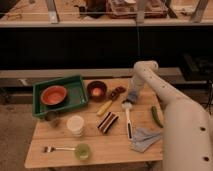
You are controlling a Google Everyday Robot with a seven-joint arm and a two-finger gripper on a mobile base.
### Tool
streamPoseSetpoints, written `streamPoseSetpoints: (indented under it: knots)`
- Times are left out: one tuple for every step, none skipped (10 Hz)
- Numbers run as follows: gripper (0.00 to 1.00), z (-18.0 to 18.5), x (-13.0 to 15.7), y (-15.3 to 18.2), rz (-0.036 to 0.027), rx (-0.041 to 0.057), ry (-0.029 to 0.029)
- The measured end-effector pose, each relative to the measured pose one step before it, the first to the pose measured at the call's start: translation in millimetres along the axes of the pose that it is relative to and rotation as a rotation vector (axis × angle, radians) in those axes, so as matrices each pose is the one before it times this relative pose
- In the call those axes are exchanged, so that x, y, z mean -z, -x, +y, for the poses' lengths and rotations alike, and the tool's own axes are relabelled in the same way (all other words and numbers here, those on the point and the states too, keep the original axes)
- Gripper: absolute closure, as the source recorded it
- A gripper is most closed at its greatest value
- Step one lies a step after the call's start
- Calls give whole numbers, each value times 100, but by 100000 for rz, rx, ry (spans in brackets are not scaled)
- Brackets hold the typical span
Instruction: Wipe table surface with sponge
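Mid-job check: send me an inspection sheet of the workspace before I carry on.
Surface: wooden table, crowded, with few bare patches.
Job's things: sponge not identified for sure; the striped block mid-table may be it.
Clutter: green tray holding an orange bowl; dark bowl; brush; white cup; fork; grey cloth; green vegetable.
Grippers: gripper low over the table's back right, by the brush's head.
Cables: dark ones behind the table and at the far right edge.
Surroundings: dark shelving behind the table.
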Motion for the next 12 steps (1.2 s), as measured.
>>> streamPoseSetpoints:
  knots:
    - [98, 1901, 182, 455, -421, -1023, 631]
    - [98, 1609, 187, 297, -289, -1058, 435]
    - [98, 1563, 201, -171, 223, -1568, 559]
    - [98, 1415, 11, -534, 257, -2162, 745]
    - [98, 582, 56, -478, 445, -1569, 109]
    - [98, 345, 48, -680, 499, -1992, 51]
    - [98, 765, 159, -1549, 1090, -3618, 278]
    - [98, 349, 114, -1733, 1092, -1620, 725]
    - [98, -646, -67, -1093, 451, -393, -248]
    - [98, -1122, -158, -1200, 514, -53, 229]
    - [98, -1429, -312, -1080, 30, 433, 988]
    - [98, -1328, -191, -296, -17, 966, 0]
